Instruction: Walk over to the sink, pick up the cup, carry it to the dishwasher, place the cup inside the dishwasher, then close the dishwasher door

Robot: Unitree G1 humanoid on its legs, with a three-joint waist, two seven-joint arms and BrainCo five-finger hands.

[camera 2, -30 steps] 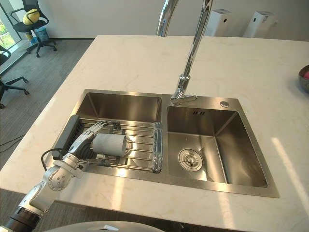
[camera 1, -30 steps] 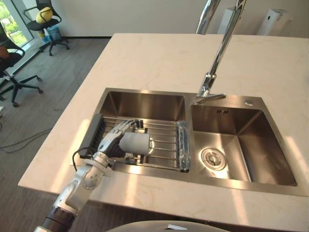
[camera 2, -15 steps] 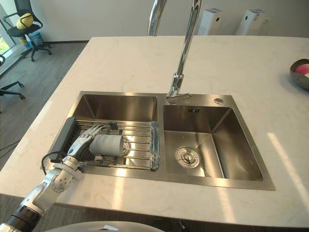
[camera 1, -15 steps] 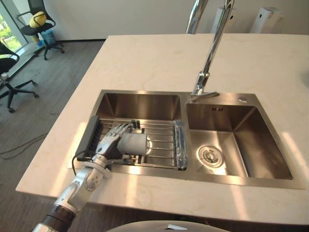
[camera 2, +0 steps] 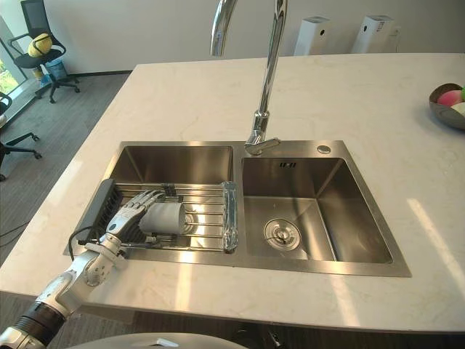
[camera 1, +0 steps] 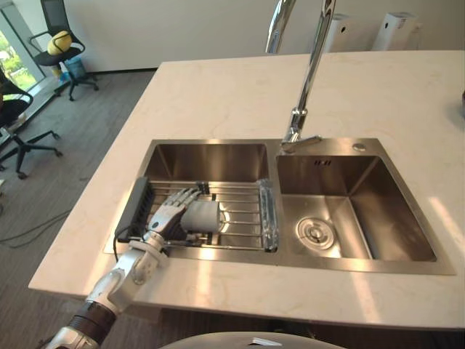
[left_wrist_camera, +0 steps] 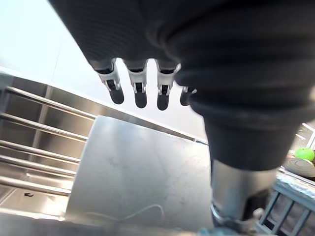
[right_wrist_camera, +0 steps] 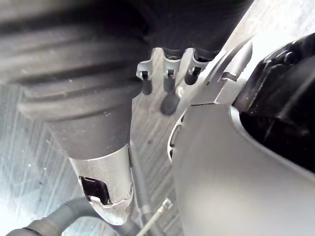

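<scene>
step in hand: grasping the cup (camera 1: 202,216), lying sideways on the rack (camera 1: 243,218) in the sink (camera 1: 211,160). left hand (camera 1: 171,211) covers it, fingers extended, unclosed. right hand (right_wrist_camera: 169,96) hangs relaxed. next: curl fingers, lift.

Silver arm (camera 1: 122,272), ribbed cover (left_wrist_camera: 236,73), seemingly dark-tipped fingers (left_wrist_camera: 140,94)

The left arm (camera 1: 116,280) reaches forward and down; the left hand (camera 1: 168,212) holds its fingers (left_wrist_camera: 140,93) straight, thumb apart. The right hand (right_wrist_camera: 169,78) hangs low, its fingers relaxed.

No lettering, label or number can be read anywhere.
</scene>
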